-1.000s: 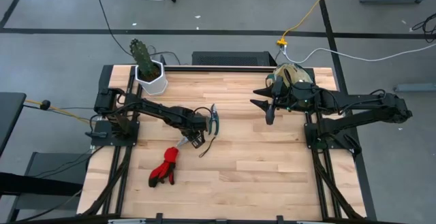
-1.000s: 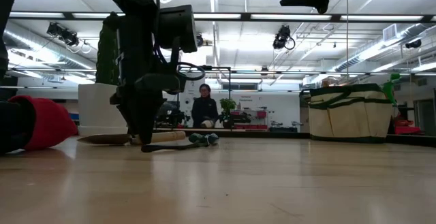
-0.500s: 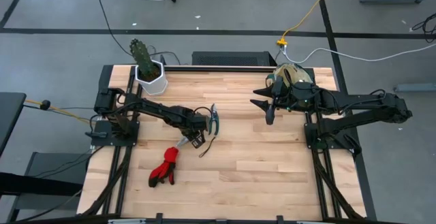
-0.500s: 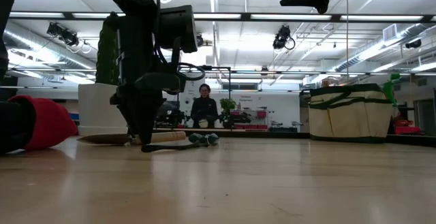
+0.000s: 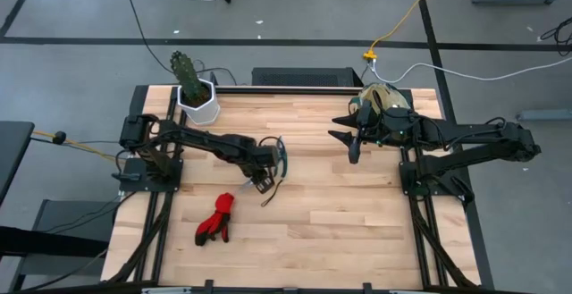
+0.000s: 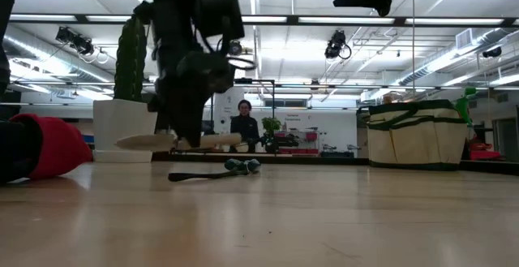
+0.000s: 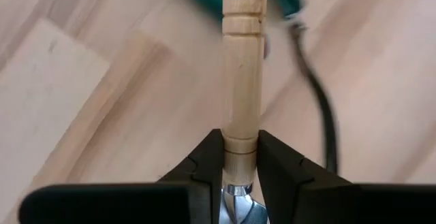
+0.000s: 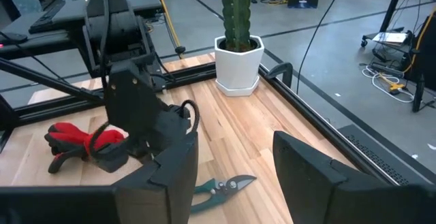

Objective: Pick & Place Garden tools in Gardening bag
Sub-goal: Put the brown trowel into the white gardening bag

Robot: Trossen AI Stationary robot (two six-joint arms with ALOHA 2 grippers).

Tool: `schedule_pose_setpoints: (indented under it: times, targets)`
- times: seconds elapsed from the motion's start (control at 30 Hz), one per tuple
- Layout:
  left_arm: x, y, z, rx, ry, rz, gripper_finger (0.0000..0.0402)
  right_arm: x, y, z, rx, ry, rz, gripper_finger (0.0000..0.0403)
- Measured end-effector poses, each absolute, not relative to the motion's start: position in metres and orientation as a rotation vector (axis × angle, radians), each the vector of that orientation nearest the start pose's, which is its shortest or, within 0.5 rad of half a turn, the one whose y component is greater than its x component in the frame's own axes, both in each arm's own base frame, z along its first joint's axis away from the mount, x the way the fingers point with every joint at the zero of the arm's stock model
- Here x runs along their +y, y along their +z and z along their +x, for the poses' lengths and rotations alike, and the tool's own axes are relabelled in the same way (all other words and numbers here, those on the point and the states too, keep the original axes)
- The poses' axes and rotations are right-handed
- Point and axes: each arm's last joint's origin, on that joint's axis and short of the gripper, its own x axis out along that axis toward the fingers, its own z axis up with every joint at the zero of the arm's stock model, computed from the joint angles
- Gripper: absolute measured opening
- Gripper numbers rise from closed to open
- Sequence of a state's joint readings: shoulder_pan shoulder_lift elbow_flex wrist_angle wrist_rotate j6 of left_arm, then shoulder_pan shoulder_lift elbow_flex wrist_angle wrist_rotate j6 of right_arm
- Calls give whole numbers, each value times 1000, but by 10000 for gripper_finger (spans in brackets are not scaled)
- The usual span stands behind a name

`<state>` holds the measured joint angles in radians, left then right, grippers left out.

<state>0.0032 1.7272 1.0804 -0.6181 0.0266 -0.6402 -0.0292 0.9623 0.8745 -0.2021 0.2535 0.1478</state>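
From above, the left hand (image 5: 260, 177) is seen mid-surface, closed on the trowel (image 5: 251, 181), with the shears (image 5: 282, 157) just beside it and the gloves (image 5: 214, 218) nearer the front edge; the right hand (image 5: 350, 147) hangs part open, empty, beside the bag (image 5: 382, 98). At table height, the trowel (image 6: 178, 140) is seen held level, clear of the surface (image 6: 324, 218), above the cord (image 6: 199, 174). In the left wrist view, the wooden handle (image 7: 242, 67) is pinched near the metal neck: a stiff, fairly light tool, judged likely to pivot in so narrow a grip. In the right wrist view, the shears (image 8: 221, 184) lie flat, best taken at the handles.
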Motion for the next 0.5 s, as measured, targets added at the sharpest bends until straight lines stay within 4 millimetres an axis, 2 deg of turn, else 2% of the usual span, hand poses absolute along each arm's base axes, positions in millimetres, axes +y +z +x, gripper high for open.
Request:
schedule_pose_setpoints:
  times: [0.27,0.5]
  targets:
    - [1,209,343,1122,298,-500,75,-13,331,210,267,-301,113,192]
    - [1,238,355,1063,256,-401,75,-13,332,209,263,-299,99,192]
